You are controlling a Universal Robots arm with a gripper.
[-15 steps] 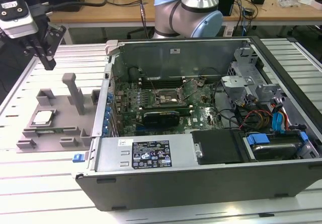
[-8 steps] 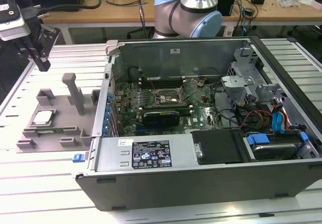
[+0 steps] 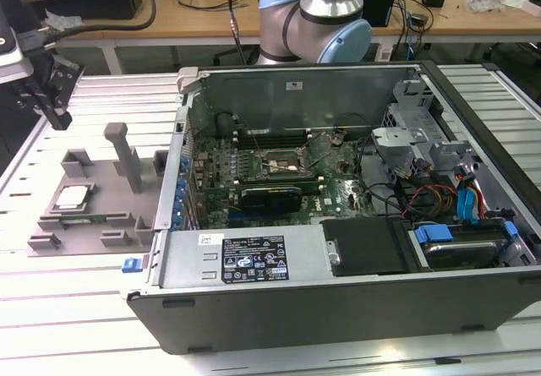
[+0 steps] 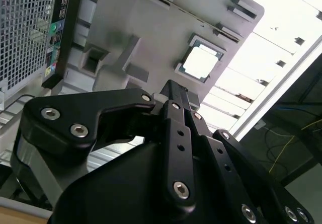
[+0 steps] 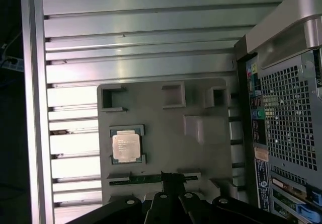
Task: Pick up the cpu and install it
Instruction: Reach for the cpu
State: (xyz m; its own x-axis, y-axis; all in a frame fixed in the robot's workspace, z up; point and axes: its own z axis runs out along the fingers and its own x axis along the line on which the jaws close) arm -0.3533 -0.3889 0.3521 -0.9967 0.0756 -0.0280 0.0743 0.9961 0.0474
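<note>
The cpu (image 3: pixel 72 197) sits in a grey tray (image 3: pixel 108 192) (the exterior view's left, beside the computer case (image 3: pixel 338 308)). The gripper (image 4: pixel 173 89) hangs above, clenched empty.

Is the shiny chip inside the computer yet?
Not yet. Nothing looks done: the cpu lies in the grey holder tray beside the computer case. The pincer hovers near the tray, apart from the chip. The motherboard socket looks empty, so picking up and installing are both left.
</note>
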